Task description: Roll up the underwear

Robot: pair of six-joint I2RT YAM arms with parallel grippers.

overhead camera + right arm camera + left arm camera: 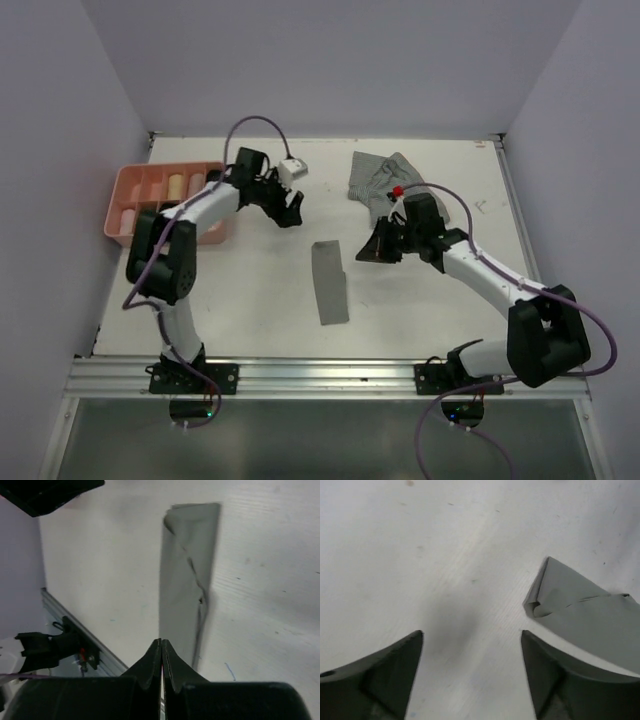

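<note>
Black wedge-shaped left tool gapes beside flat, folded grey underwear.

Open table surrounds the folded grey underwear — the pink tray blocks the far-left corner.

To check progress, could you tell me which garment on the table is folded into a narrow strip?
The plain grey underwear at the centre of the table. It lies flat as a long strip, while the striped underwear farther back lies crumpled.
</note>
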